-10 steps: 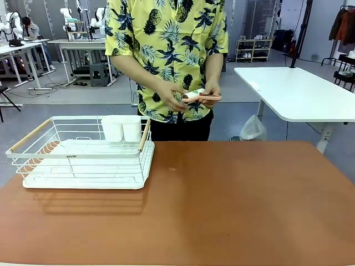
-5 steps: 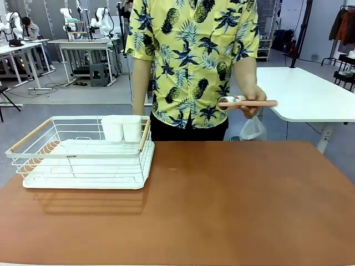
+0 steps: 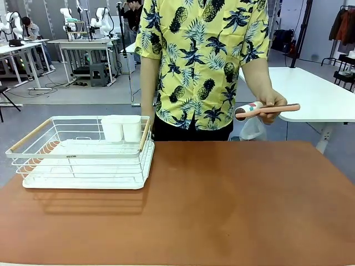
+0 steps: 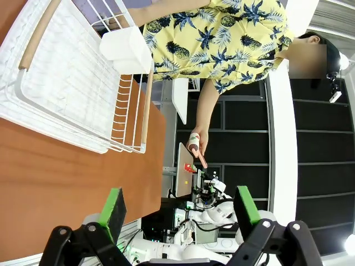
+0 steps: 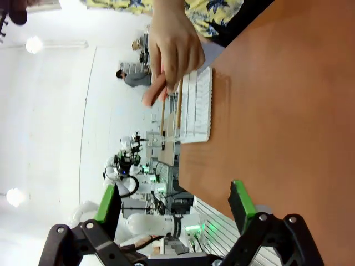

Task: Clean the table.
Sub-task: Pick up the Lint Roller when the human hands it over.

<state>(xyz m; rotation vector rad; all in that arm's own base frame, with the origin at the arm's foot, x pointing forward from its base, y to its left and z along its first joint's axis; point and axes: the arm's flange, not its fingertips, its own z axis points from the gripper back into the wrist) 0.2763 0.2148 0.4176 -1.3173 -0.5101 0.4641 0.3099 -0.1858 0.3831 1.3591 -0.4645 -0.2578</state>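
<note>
The reddish-brown table spreads across the front view and shows at the side of both wrist views. A person in a yellow pineapple shirt stands at its far edge. Their hand holds a lint roller with a pink handle out over the table's far right; the roller also appears small in the left wrist view. My left gripper is open and holds nothing, above the table's near side. My right gripper is open too, with the person's hand a short way ahead of it.
A white wire dish rack with wooden handles and a white cup holder stands on the table's far left. A white-topped table stands behind on the right.
The person stepped to the right and moved the lint roller from in front of their body out to the right and lower, now held in one hand.
</note>
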